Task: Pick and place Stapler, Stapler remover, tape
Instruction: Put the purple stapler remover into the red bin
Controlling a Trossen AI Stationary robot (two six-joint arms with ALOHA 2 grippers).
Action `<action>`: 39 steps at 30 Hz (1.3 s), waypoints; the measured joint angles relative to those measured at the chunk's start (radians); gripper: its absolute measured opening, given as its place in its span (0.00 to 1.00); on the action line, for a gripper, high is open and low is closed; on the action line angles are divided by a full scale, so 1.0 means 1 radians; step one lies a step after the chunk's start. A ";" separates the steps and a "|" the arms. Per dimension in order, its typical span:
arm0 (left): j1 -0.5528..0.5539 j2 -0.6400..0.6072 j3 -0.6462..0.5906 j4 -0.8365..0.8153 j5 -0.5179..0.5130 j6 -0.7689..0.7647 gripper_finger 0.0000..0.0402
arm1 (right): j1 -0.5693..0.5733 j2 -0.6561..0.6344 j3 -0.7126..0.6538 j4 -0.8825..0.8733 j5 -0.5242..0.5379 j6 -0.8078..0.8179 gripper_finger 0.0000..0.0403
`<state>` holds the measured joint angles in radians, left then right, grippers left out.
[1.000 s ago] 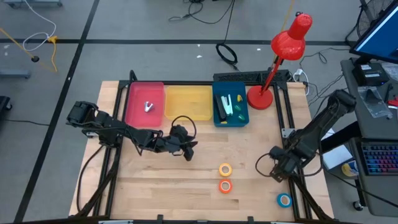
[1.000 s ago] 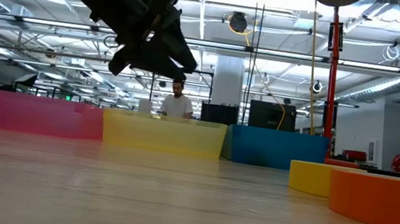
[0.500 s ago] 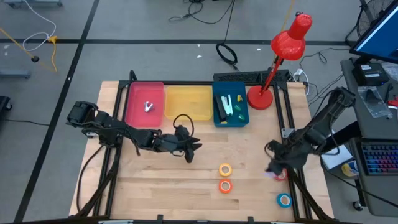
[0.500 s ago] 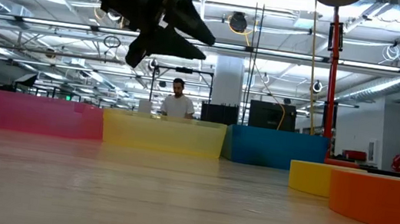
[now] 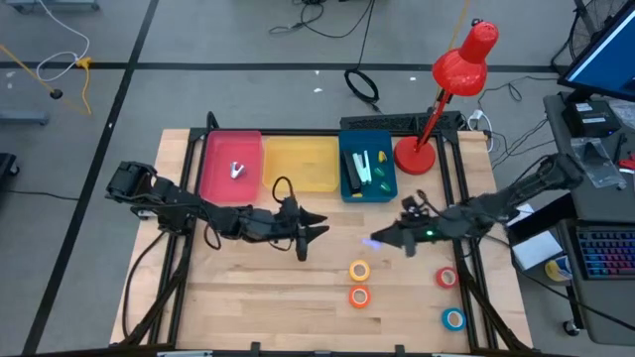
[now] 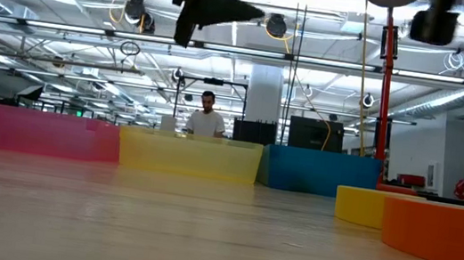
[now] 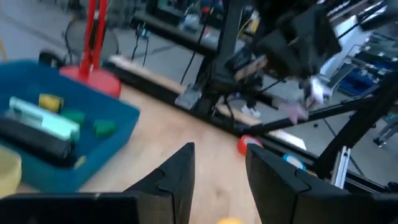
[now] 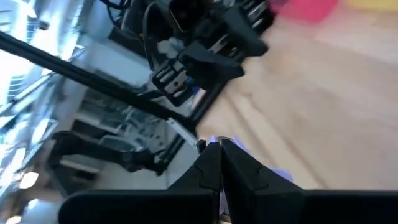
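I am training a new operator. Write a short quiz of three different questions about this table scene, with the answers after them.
1. True or false: the yellow bin holds a stapler.
2. Which tape roll lies nearest the table's right front corner? A) yellow tape B) orange tape C) blue tape
3. Fill in: the right gripper is ____.

Key:
1. False; it looks empty, and the staplers lie in the blue bin.
2. C, the blue tape; the yellow tape and orange tape lie nearer the middle.
3. Shut.

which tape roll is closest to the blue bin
The yellow tape roll. It lies nearest the blue bin; the orange, red and blue-teal rolls lie farther off.
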<state>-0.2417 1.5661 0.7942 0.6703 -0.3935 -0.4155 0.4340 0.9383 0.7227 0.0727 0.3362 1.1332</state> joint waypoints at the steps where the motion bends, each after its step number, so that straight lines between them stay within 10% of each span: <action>1: 0.000 0.000 0.002 0.013 0.000 0.021 0.36 | -0.028 0.026 0.000 0.048 -0.048 -0.002 0.00; 10: -0.033 0.000 0.070 0.008 0.000 0.278 0.36 | -0.202 0.153 0.000 0.276 -0.364 0.072 0.00; 39: -0.037 0.045 0.234 -0.289 0.057 0.348 0.35 | -0.331 0.335 0.000 0.500 -0.523 0.183 0.00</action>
<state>-0.2783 1.6115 1.0283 0.3813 -0.3365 -0.0670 0.1028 1.2737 0.7223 0.5728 -0.1873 1.3167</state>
